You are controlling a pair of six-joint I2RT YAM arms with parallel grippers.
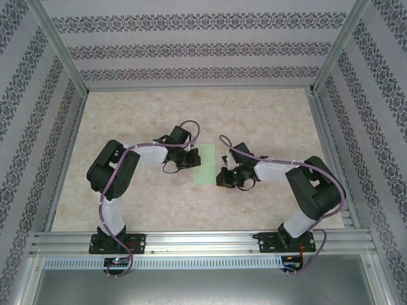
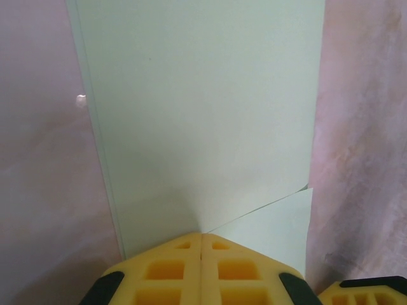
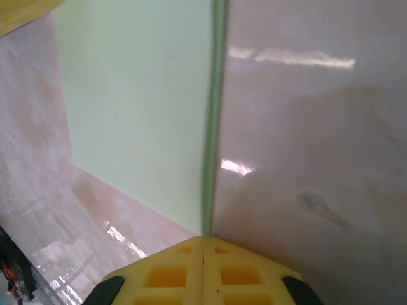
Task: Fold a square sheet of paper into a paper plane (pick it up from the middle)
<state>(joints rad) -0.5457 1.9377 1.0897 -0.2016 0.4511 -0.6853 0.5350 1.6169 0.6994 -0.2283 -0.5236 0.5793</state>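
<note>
Your left gripper (image 1: 185, 160) has its yellow fingers (image 2: 172, 270) pressed flat together, with no gap along the seam between them. The pale green sheet of paper (image 2: 203, 114) starts right at their tips and runs straight ahead of the tool, lying on the marbled table (image 2: 38, 190). Just right of the tips one layer of the sheet stands up a little as a slanted flap, and a crease runs from it to the point where the fingers meet. You cannot tell whether a layer is caught between the pads.

Your right gripper (image 1: 224, 176) is also closed, finger against finger (image 3: 168, 273). The sheet (image 3: 140, 101) lies ahead and to the left of it, and the near long edge of the paper runs straight away from the fingertips as a darker green line. Bare table (image 3: 305, 159) lies to the right of that edge.

From above, the sheet (image 1: 205, 164) is a narrow upright rectangle between the two tools, each touching one of its long sides.
</note>
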